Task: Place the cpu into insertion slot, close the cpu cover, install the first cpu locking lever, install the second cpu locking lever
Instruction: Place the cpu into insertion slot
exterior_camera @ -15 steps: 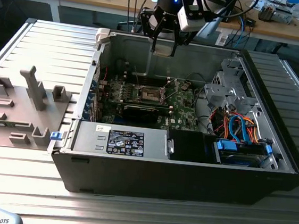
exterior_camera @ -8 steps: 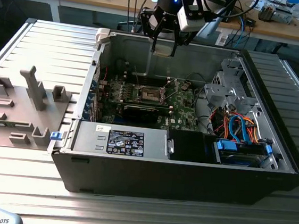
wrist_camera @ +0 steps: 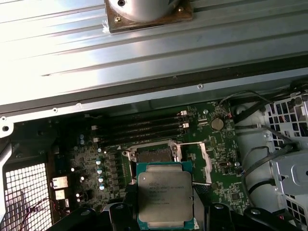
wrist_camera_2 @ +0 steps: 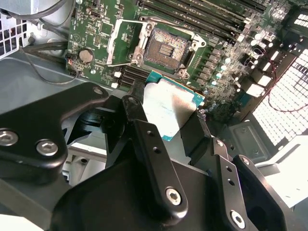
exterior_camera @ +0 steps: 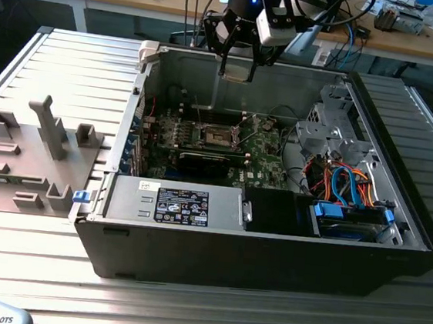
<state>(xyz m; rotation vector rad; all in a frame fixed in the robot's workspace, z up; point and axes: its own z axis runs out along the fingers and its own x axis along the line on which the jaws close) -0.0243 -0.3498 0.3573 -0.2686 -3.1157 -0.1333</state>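
On the exterior view's left, a grey fixture tray (exterior_camera: 16,152) sits on the ribbed metal surface (exterior_camera: 186,306). Just beside it the open computer case (exterior_camera: 269,253) lies on its side, so that the motherboard (exterior_camera: 267,163) faces upward and can be reached from above.

The gripper (exterior_camera: 238,70) hangs over the far wall of the case, above the board. In the second wrist view its fingers (wrist_camera_2: 143,129) are clenched on opposite edges of the cpu (wrist_camera_2: 169,107), which is held flat with its metal top up. In my judgement this grip leaves the underside free for seating.

The insertion slot (wrist_camera_2: 166,47) lies bare below the chip and apart from it. The cpu cover (wrist_camera_2: 120,44) is swung open beside the slot, which keeps the opening unobstructed.

Toward the exterior view's right, coloured cables (exterior_camera: 346,183) lie well apart from the work.
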